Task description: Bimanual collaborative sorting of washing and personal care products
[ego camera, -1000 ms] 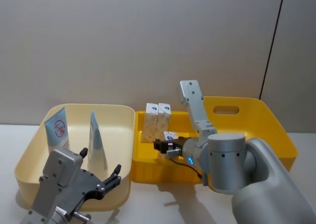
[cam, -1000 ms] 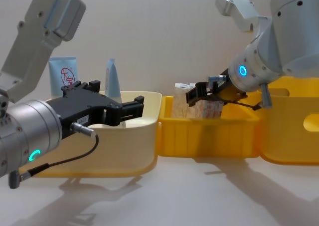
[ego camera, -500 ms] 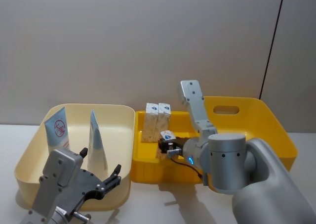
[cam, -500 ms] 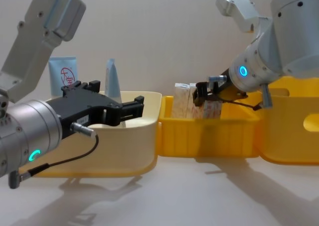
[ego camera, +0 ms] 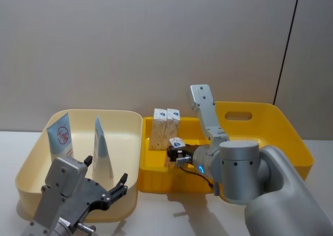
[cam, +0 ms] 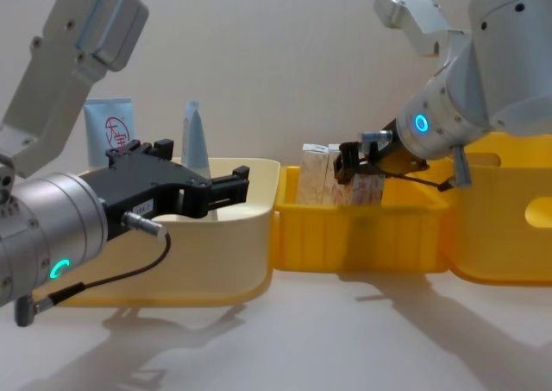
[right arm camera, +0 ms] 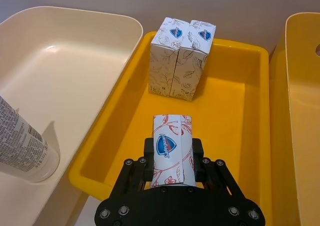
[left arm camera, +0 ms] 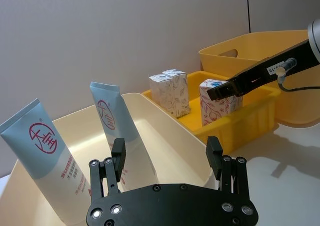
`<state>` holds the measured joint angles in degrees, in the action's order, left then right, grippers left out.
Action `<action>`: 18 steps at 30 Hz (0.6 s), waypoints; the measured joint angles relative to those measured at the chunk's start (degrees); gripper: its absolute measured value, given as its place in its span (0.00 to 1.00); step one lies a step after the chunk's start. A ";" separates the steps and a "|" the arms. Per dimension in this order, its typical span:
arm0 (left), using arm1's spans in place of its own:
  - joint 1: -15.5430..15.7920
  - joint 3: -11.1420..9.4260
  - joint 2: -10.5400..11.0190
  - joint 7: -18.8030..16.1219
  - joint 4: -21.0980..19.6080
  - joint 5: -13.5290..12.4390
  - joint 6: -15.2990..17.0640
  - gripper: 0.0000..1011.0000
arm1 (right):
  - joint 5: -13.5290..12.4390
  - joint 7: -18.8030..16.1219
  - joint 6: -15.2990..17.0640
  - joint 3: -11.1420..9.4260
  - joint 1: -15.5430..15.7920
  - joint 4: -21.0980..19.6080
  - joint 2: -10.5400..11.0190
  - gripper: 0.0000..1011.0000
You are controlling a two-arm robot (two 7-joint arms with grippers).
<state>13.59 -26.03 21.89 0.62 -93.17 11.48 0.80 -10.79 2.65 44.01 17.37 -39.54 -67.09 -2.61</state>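
In the cream bin [ego camera: 119,119] on the left, two pale blue-and-white tubes are seen leaning cap-down: one tube with a red circle logo [ego camera: 60,137] by the far left wall, and a narrower tube [ego camera: 101,150] near the bin's middle. The left gripper [left arm camera: 166,145] is held at the bin's near rim with its fingers spread apart, nothing between them. To the right, a small yellow bin [right arm camera: 250,49] is set against the cream one. A pair of white cartons [right arm camera: 181,59] with grey leaf print is stood side by side at its far wall. A third carton [right arm camera: 170,128], white with reddish flowers and a blue shield on top, is clamped upright in the right gripper [right arm camera: 172,158] in the near half (whether it touches the floor cannot be told). Bare floor is left to the right of all three cartons. Farther right a large yellow bin [ego camera: 281,121] is placed
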 joint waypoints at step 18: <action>0.00 0.00 0.00 0.00 0.00 0.00 0.00 0.99 | 1.28 -0.76 -3.96 0.55 -0.61 -1.70 0.73 0.41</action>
<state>13.59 -26.02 21.89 0.63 -93.18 11.48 0.80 -9.51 1.88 40.05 17.92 -40.14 -68.80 -1.88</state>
